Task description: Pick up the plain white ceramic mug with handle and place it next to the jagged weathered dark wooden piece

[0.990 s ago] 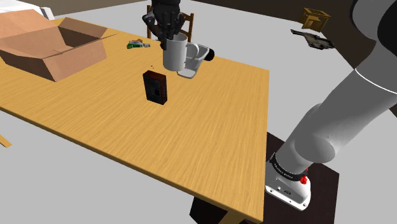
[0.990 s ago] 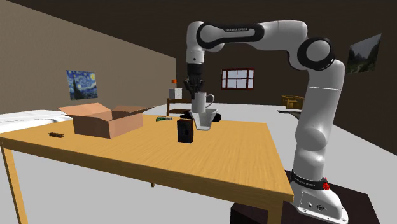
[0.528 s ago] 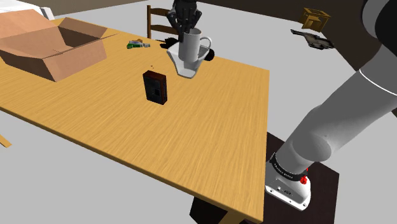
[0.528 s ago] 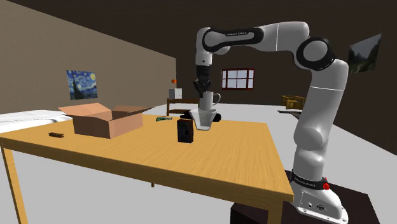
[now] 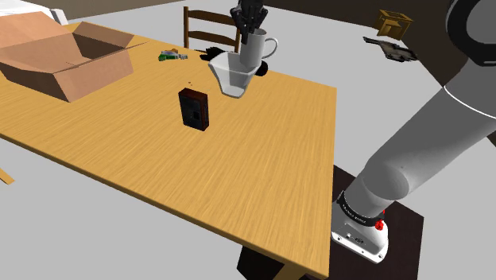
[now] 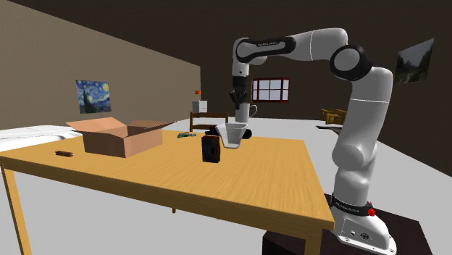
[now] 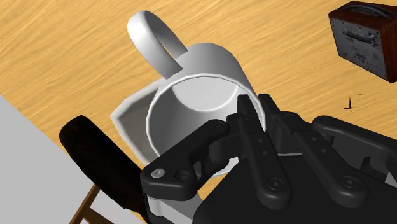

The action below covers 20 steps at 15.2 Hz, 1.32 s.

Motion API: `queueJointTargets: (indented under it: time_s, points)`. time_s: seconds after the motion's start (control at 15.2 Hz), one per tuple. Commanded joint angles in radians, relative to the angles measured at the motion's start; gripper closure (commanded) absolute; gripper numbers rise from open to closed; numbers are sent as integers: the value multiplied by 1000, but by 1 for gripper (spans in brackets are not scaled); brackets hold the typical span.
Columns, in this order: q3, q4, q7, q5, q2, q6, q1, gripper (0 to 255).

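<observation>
Tool (image 7: 253, 107): I see its fingers pinching the mug's rim.
Mug (image 5: 256, 49): white and upright, handle turned away from the tool, held in the air over a white bowl (image 5: 230, 75) near the bench's (image 5: 238, 175) far edge.
Wooden piece (image 7: 95, 156): dark, lying at that far edge just beside the bowl.
Brown case (image 5: 194, 109): I note it standing nearer mid-bench.
</observation>
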Motion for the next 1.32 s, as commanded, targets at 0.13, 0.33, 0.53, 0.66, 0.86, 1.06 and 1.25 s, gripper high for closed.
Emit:
queueJointTargets:
  time_s: [0.13,0.33,0.53,0.66,0.86,1.06,1.25]
  points:
    - [-49,36,-91,-4,38,2,-41,255]
    - [-83,84,-157,-5,78,-4,-72,255]
    - [-115,145,-220,-5,128,-15,-104,255]
    - [-134,194,-262,-4,167,-25,-125,255]
    - [-161,282,-322,1,234,-46,-159,255]
    - [-191,424,-395,11,337,-85,-203,255]
    - [-190,356,-395,10,318,-35,-204,255]
